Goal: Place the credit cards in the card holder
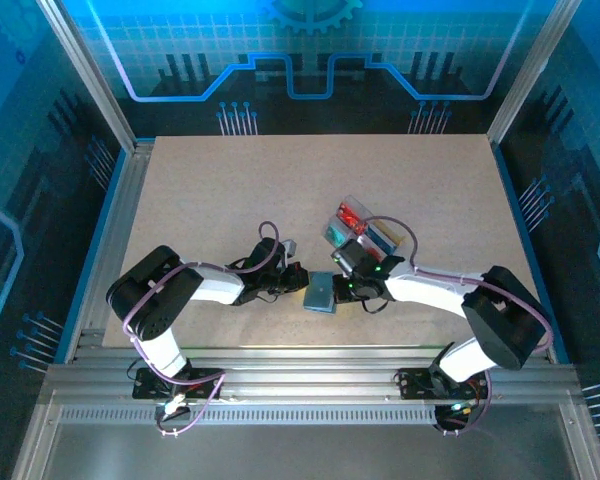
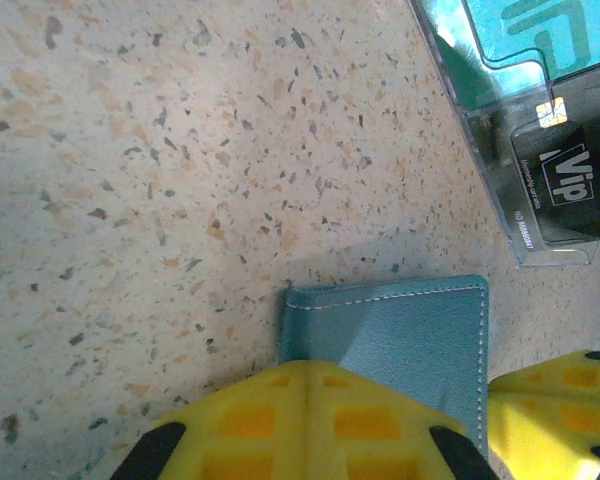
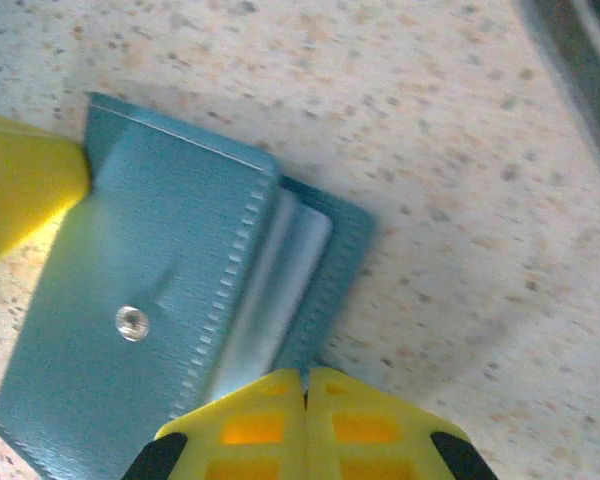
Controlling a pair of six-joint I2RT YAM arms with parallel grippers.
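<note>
The slate-blue card holder [image 1: 320, 292] lies flat on the table between my two grippers. My left gripper [image 1: 296, 280] is shut, its yellow tips [image 2: 315, 385] resting over the holder's [image 2: 400, 335] far-left edge. My right gripper [image 1: 344, 285] is shut too, its tips [image 3: 305, 375] touching the holder's [image 3: 130, 250] stitched edge. The holder's snap stud [image 3: 131, 322] faces up, and a pale strip [image 3: 280, 265] shows in its slot. Credit cards sit in a clear tray [image 1: 368, 235]: a red one [image 1: 350, 214], a teal one [image 2: 530, 30] and a black Vip card [image 2: 580, 180].
The clear tray [image 2: 480, 150] stands just behind and right of the card holder, close to the right arm's wrist. Speckled tabletop [image 1: 230, 190] stretches to the left and back. Metal rails [image 1: 310, 365] frame the table's near edge.
</note>
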